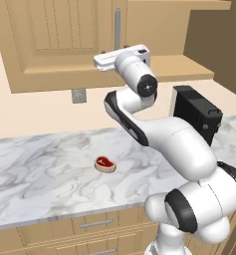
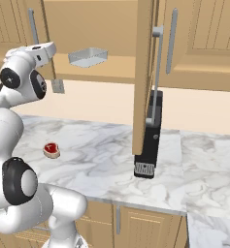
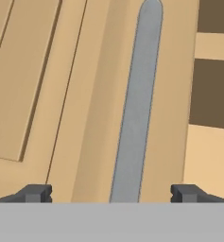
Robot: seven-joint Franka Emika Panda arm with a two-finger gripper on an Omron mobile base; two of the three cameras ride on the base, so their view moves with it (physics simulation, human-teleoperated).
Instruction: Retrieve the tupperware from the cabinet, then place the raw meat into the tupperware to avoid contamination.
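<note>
The raw meat (image 1: pixel 105 164) lies on the marble counter (image 1: pixel 45 169), a red slice with a pale rim, also seen from the other side (image 2: pixel 51 149). The tupperware (image 2: pixel 89 57), a pale grey shallow box, sits on the shelf inside the cabinet (image 2: pixel 111 70), whose right door (image 2: pixel 143 72) stands swung out. My gripper (image 3: pixel 111 194) is open. It faces the closed left door (image 1: pixel 55 40), with the vertical grey bar handle (image 3: pixel 137 108) lined up between the fingertips (image 3: pixel 35 193). The white hand (image 1: pixel 120 57) is raised in front of that handle (image 1: pixel 117 27).
A tall black coffee machine (image 1: pixel 196 112) stands on the counter at the right, just behind the open door's edge (image 2: pixel 150 135). A grey wall outlet (image 1: pixel 78 95) sits under the cabinet. Drawers with horizontal handles (image 1: pixel 96 223) run below the counter's front edge.
</note>
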